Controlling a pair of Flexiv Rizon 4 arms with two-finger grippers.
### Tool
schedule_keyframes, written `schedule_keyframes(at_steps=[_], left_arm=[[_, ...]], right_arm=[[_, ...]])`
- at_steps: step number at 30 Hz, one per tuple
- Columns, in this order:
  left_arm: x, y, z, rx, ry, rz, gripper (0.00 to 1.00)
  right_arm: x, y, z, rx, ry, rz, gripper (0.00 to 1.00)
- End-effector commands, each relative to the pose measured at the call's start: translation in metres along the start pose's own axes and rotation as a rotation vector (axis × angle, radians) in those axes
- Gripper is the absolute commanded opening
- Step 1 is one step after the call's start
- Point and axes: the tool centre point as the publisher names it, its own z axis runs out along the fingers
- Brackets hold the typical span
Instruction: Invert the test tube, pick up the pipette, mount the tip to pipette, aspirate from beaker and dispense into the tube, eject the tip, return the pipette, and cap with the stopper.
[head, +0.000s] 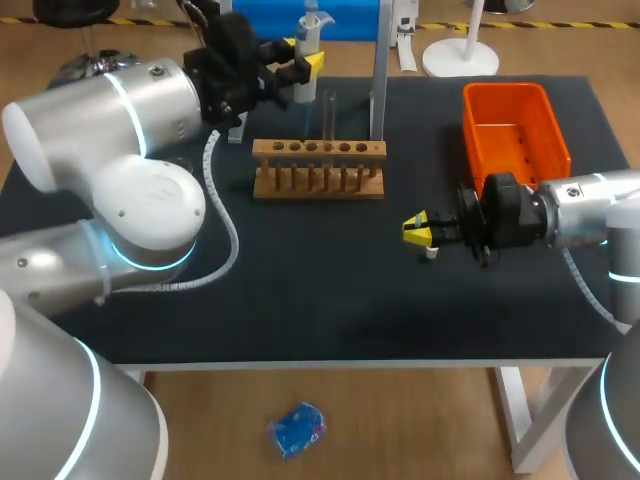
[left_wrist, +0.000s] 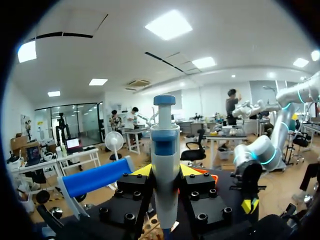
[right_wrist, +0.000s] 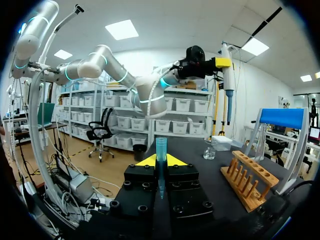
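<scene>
Left fingers (head: 313, 62) are clamping the pipette (head: 306, 45) upright, high behind the rack (head: 318, 168). Right fingers (head: 415, 229) are pinching the blue tip (right_wrist: 161, 149) low over the counter (head: 330, 290), well apart from the pipette. The tube (head: 328, 110) is standing in the rack.

Risk, as I am judging it: with the axes not lining up, the tip is liable to seat crooked or slip in the pinch.

No legible writing is showing.

Bright, even overhead light; faint shadows on the table (head: 330, 300), sheen on the left arm (head: 105, 105).
</scene>
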Motion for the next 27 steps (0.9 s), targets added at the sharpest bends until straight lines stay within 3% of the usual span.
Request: schedule_keyframes(at_steps=[1,8,27], left_arm=[[0.009,-0.001,-0.004,0.017,0.364,0.006,0.0],[0.023,-0.002,0.0,-0.026,0.305,-0.016,0.0],[0.026,0.0,0.0,-0.019,0.293,-0.021,0.0]], right_arm=[[0.001,0.001,0.0,0.003,-0.001,0.0,0.0],[0.001,0.001,0.0,0.003,-0.001,0.0,0.0],[0.001,0.001,0.0,0.003,-0.001,0.0,0.0]])
